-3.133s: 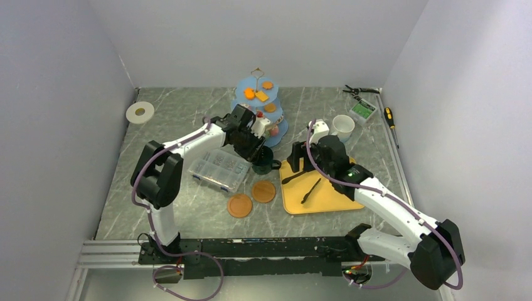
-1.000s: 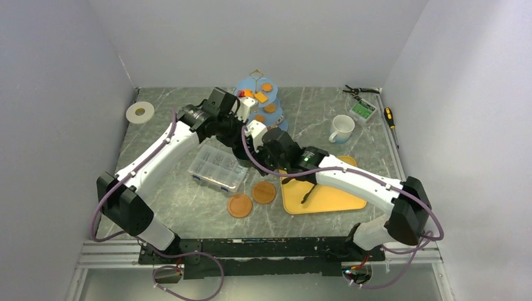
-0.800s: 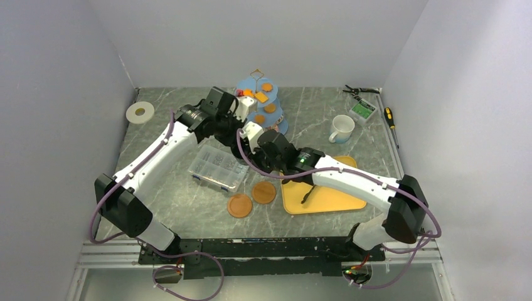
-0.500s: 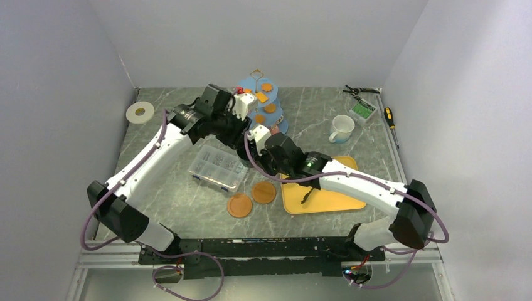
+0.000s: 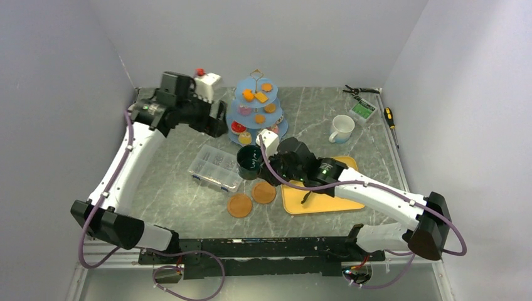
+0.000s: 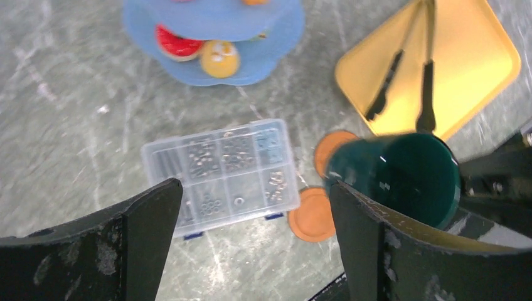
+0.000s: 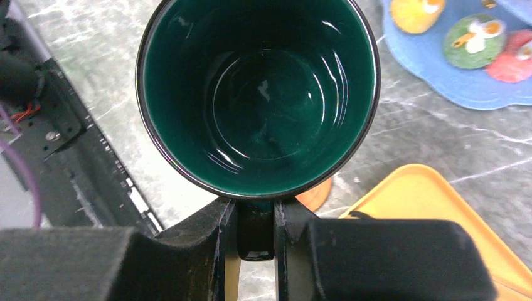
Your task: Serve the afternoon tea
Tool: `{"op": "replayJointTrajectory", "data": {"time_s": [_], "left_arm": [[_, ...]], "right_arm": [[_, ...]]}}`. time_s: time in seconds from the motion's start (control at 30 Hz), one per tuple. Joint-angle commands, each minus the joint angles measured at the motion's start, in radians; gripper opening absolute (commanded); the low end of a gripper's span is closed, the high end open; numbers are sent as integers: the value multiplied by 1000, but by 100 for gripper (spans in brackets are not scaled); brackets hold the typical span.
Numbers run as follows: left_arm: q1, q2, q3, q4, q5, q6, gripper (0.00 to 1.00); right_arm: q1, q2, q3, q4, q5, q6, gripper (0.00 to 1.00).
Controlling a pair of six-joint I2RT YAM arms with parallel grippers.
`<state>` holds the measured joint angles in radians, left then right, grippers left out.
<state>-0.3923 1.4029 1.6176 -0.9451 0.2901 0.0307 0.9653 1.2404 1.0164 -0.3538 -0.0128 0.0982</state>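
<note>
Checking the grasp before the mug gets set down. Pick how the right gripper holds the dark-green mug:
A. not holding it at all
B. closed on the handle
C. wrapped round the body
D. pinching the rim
B: the right wrist view shows the right gripper shut on the handle of the dark-green mug, with rim and body untouched.

The left arm (image 5: 125, 163) folds at an elbow in the lower left of the top view and reaches up to the upper left, with its wrist bent towards the middle. The left gripper (image 5: 216, 120) slants down to the right, its fingers (image 6: 144, 219) spread wide apart. The right arm (image 5: 376, 191) bends at the lower right and stretches low towards the centre. The right gripper (image 7: 255, 216) has its fingers (image 7: 207, 232) clamped on the handle of a mug (image 7: 257, 94), which it holds upright.
</note>
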Motion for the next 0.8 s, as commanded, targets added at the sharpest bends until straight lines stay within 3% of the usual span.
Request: {"op": "replayJointTrajectory", "data": {"time_s": [0.0, 0.17, 0.37, 0.77], "left_arm": [[171, -28, 53, -34, 133, 1, 93], [274, 10, 57, -79, 167, 44, 93], [384, 14, 14, -54, 214, 42, 93], [443, 10, -31, -20, 237, 53, 93]], "right_arm": [[44, -34, -10, 43, -104, 43, 0], [142, 19, -15, 8, -86, 44, 0], [189, 56, -76, 85, -104, 74, 0], [213, 210, -50, 171, -10, 26, 0]]}}
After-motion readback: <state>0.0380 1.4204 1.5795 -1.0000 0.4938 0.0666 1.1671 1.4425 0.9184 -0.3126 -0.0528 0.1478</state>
